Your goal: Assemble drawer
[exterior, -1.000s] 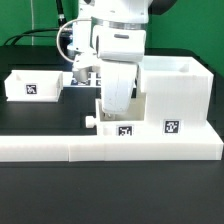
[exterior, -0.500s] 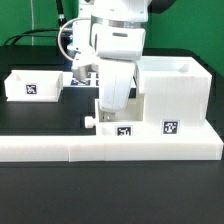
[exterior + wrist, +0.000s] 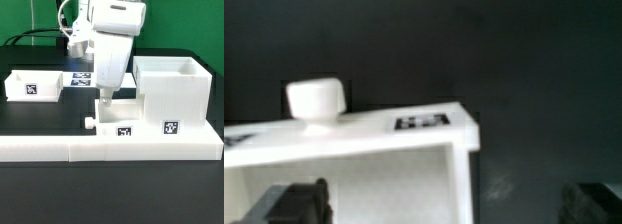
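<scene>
Well off from the gripper (image 3: pixel 103 97), toward the exterior view's left, the first tray (image 3: pixel 34 85) sits on the black table (image 3: pixel 60 185) with a tagged wall facing the camera. Its knob cannot be made out. Directly beneath the gripper lies the second tray (image 3: pixel 116 118), its long axis running across the exterior view. Its knob (image 3: pixel 89 122) points to that view's left, away from the housing (image 3: pixel 178 95). The housing stands near the gripper on the exterior view's right, open side up, close against the tray.

Compared with half a second ago, the gripper has lifted off the second tray.

In the wrist view the fingers (image 3: pixel 292 205) are spread wide and hold nothing, with the tray's side wall between them. They are blurred and cut off at the frame edge. The low bar (image 3: pixel 110 150) hides the tray's foot.
</scene>
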Motion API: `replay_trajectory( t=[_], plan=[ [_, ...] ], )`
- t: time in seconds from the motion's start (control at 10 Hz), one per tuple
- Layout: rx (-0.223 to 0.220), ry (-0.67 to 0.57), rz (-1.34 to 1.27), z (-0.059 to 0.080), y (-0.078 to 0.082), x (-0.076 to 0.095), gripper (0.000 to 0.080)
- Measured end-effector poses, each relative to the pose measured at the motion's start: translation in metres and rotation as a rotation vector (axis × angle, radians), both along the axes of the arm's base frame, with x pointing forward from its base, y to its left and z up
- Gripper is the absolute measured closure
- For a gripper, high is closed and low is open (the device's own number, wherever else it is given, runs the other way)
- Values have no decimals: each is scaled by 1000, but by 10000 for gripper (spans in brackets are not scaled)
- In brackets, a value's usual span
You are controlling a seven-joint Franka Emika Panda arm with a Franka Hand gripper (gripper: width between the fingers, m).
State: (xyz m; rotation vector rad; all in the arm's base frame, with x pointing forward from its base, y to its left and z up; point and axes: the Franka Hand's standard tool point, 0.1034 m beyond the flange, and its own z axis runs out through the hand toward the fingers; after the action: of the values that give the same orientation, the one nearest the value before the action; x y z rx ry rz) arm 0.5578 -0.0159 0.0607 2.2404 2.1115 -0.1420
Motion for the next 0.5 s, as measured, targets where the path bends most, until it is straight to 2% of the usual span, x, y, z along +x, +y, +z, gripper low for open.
replay_trajectory(
  t=[0.2,0.3,0.5],
  plan=[
    [-3,18,62,4,-28,0,151],
    [-3,18,55,7,-35,4,151],
    [-3,20,54,5,-36,3,151]
  ],
)
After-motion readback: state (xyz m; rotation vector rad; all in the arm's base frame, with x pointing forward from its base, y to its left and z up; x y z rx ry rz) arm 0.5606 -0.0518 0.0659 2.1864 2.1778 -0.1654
